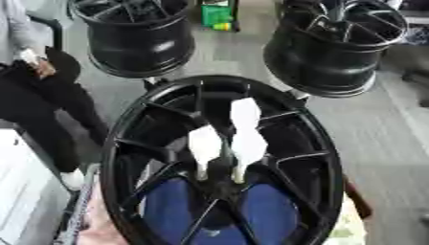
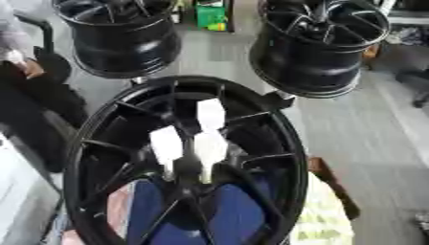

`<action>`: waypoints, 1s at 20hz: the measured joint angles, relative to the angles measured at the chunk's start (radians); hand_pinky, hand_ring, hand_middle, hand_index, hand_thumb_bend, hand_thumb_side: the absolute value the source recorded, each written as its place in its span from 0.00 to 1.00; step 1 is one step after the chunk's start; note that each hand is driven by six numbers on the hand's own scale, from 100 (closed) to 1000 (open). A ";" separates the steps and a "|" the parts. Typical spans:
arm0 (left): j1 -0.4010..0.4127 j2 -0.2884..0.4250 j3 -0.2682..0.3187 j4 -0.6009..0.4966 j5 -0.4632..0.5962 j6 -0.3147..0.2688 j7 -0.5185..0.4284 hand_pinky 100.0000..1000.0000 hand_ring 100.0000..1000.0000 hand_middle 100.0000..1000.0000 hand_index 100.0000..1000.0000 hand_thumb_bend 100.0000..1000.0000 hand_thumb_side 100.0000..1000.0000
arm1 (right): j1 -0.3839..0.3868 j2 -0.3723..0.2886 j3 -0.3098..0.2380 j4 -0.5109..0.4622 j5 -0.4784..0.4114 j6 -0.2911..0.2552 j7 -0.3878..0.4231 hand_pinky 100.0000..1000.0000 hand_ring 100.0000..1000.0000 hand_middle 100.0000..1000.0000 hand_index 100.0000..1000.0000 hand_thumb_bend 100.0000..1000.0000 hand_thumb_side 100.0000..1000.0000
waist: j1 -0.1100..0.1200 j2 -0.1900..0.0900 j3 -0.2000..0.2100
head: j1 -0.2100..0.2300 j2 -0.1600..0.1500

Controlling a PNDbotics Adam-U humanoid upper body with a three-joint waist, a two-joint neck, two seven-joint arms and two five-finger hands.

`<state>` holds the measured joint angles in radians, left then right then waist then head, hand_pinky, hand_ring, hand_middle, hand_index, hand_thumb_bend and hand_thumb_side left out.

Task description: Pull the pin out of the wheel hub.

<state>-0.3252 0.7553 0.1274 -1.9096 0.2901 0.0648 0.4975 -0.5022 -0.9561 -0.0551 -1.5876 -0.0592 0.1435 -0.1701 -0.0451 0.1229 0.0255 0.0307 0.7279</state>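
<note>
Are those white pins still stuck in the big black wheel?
Still in: three white pins stand among the spokes at the centre of the wheel hub. No hand shows near them.

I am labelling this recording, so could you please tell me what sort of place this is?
Probably a wheel workshop or factory floor. A black wheel with white pins at its hub fills the foreground, two more wheels stand behind, and the floor is bare grey.
</note>
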 measured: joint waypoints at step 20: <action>0.005 0.000 0.000 0.000 -0.001 0.002 0.001 0.71 0.79 0.64 0.80 0.26 0.57 | -0.007 0.000 0.000 0.000 0.004 0.002 0.003 0.83 0.77 0.77 0.85 0.00 0.61 | 0.000 0.000 0.000 | 0.000 0.000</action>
<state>-0.3201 0.7554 0.1273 -1.9096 0.2893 0.0666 0.4985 -0.5093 -0.9561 -0.0547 -1.5877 -0.0553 0.1452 -0.1675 -0.0456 0.1229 0.0253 0.0307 0.7278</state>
